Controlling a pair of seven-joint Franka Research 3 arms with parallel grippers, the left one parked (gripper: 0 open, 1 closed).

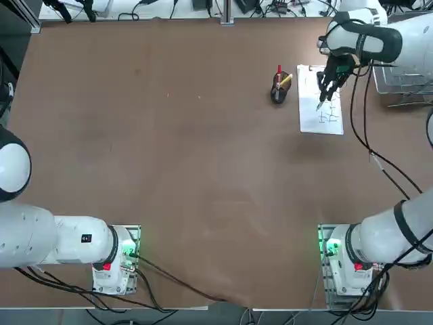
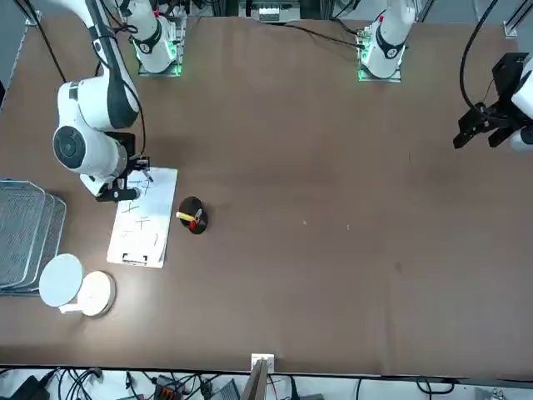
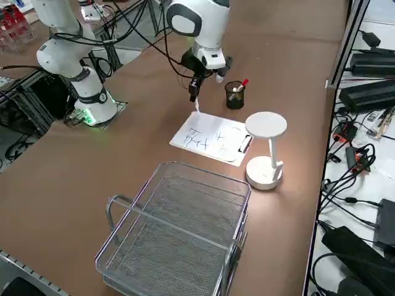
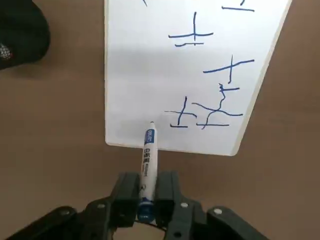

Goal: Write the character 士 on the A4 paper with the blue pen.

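Two fingers of the right gripper [image 4: 146, 200] are clamped on the blue pen [image 4: 148, 160], which sticks out from between them with its tip pointing at the A4 paper [image 4: 145, 75]. In the wrist view the tip sits over a blank patch near one short edge of the sheet, just beside the nearest blue marks; whether it touches the surface or hovers just above I cannot tell.

In the top view the gripper [image 1: 327, 90] is in the upper right of the frame, over the paper [image 1: 321, 122], pen [image 1: 322, 103] angled downward. In the front view the same gripper [image 2: 125, 193] is at mid-left, over the sheet's [image 2: 141, 242] upper end, away from the clip at its lower edge.

Several blue characters already lie on the sheet: cross-and-bar shapes like 士 further up, and a tangled, overlapping cluster close to the pen tip. No fresh stroke shows under the tip, so I judge this character either not yet begun or between strokes, with its strokes left to draw on the blank patch.

A dark pen cup [image 1: 279, 91] with a red-topped pen and a yellow one stands just left of the paper in the top view. A white lamp [image 3: 265, 154] and a wire basket [image 3: 179, 234] occupy the lower part of the side view.
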